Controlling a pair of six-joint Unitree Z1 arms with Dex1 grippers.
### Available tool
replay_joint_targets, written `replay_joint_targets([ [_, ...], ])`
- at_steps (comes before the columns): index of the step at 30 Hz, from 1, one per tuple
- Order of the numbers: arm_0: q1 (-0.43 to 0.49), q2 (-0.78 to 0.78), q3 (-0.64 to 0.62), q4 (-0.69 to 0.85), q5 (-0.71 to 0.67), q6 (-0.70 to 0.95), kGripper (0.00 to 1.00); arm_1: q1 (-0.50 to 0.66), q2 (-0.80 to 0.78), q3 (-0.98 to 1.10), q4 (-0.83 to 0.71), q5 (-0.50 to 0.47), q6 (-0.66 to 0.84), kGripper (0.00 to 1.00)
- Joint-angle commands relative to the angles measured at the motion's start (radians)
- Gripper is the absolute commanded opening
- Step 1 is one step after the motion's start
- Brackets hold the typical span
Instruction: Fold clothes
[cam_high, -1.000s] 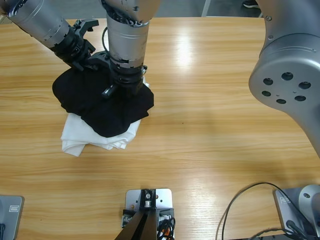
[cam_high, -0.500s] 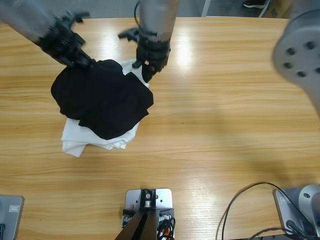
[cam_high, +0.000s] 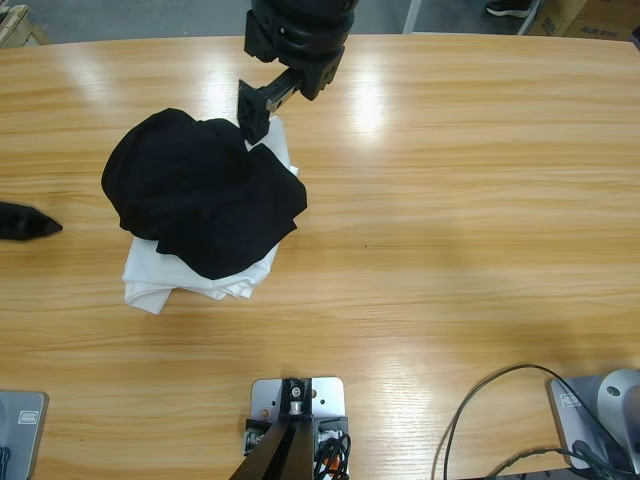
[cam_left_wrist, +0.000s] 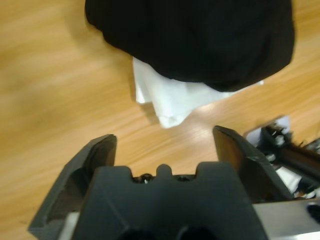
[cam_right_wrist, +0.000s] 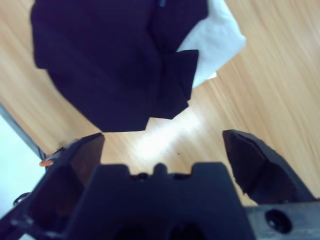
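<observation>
Two garments are heaped left of centre, the black polo (cam_high: 200, 190) draped over the white shirt (cam_high: 190, 275), while the left gripper (cam_left_wrist: 165, 145) and right gripper (cam_right_wrist: 165, 142) are held wide open and empty, so a careless regrasp could topple the loose stack.

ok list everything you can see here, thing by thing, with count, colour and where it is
black shirt: one, black, bunched on top of the white fabric, left of the table's middle
white fabric: white, folded under the black shirt, edges showing at its near and far sides; count cannot be told
table: one, light wood, filling the high view
cable: one, black, near right corner of the table
left hand: one, black, open, above the table beside the white fabric's edge
right hand: one, black, open, above the table beside the black shirt
</observation>
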Motion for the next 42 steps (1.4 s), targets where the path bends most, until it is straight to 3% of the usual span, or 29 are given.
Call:
replay_joint_targets([
  [1, -0.105, -0.025, 0.013, -0.019, -0.013, 0.235, 0.964, -0.026, 0.03, 0.074, 0.164, -0.18, -0.314, 1.0],
  [4, -0.132, 0.057, -0.129, 0.018, -0.014, 0.586, 0.964, -0.029, -0.015, 0.138, 0.152, -0.179, -0.349, 1.0],
  [10, -0.176, 0.398, -0.604, 0.122, -0.06, 1.127, 0.964, -0.142, -0.102, 0.229, 0.106, -0.118, -0.373, 1.0],
  [14, -0.2, 0.6, -0.807, 0.175, -0.143, 1.168, 0.959, -0.38, -0.171, 0.255, 0.083, -0.039, -0.375, 1.0],
  [18, -0.236, 0.724, -0.862, 0.216, -0.165, 1.176, 0.959, -0.529, -0.224, 0.32, 0.077, -0.016, -0.399, 1.0],
  [30, -0.289, 1.152, -1.114, 0.217, -0.161, 1.243, 0.961, -0.536, -0.309, 0.654, -0.089, 0.001, -0.404, 1.0],
  [34, -0.283, 1.178, -1.107, 0.27, -0.094, 1.263, 0.964, -0.537, -0.31, 0.664, -0.098, 0.002, -0.402, 1.0],
  [39, -0.207, 1.177, -1.073, 0.344, -0.081, 1.302, 0.964, -0.537, -0.297, 0.663, -0.107, 0.005, -0.391, 1.0],
  [42, -0.145, 1.125, -0.973, 0.349, -0.084, 1.335, 0.964, -0.537, -0.293, 0.662, -0.108, 0.007, -0.39, 1.0],
])
